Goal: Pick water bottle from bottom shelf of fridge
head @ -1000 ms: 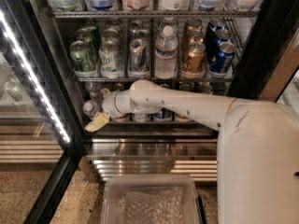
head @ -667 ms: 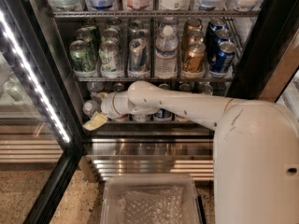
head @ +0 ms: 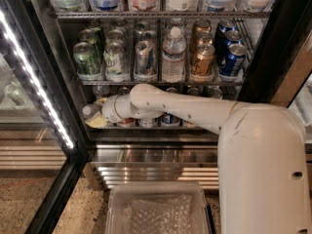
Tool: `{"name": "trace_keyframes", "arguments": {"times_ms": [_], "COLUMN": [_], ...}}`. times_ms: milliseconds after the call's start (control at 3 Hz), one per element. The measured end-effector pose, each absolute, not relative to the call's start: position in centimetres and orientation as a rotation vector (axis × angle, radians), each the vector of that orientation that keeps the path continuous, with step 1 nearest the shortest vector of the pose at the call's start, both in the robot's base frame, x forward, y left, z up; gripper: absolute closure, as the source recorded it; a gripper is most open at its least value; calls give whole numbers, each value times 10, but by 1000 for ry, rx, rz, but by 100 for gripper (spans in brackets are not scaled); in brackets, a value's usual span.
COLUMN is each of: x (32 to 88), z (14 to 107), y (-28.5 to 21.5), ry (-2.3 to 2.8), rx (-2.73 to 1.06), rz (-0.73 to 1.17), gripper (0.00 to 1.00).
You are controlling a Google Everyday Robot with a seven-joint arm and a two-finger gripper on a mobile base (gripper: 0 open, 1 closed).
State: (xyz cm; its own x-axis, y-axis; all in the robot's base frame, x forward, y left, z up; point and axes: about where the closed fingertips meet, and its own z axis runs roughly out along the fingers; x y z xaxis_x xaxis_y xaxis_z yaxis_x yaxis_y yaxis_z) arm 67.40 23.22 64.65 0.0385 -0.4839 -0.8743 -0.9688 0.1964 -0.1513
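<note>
The water bottle (head: 88, 112), small with a white cap, stands at the far left of the bottom shelf (head: 161, 129) of the fridge (head: 58, 62). My white arm reaches in from the right along that shelf. My gripper (head: 97, 112) is at the bottle. One yellowish finger (head: 101, 101) shows above it and another lies below it, so the jaws are open and straddle it. Most of the bottle's body is hidden behind the wrist.
Cans and a taller labelled water bottle (head: 173, 57) fill the middle rack. More cans sit behind my arm on the bottom shelf. The LED strip (head: 36, 79) runs down the left door frame. A ribbed steel base (head: 151, 167) and a clear tray (head: 156, 208) lie below.
My gripper has moved a little left along the bottom shelf, closing in on the small bottle at the shelf's left end.
</note>
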Motion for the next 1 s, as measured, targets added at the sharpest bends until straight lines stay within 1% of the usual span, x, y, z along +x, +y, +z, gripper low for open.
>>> {"name": "trace_keyframes", "arguments": {"times_ms": [333,667,1000], "x": [676,675,669], "z": [644,646,654], "y": [242,242,250], "ry": [1572,1569,1490], "rx": [-1425,-1424,-1433], "rz": [687,685,606], "gripper": [66,89,100]}}
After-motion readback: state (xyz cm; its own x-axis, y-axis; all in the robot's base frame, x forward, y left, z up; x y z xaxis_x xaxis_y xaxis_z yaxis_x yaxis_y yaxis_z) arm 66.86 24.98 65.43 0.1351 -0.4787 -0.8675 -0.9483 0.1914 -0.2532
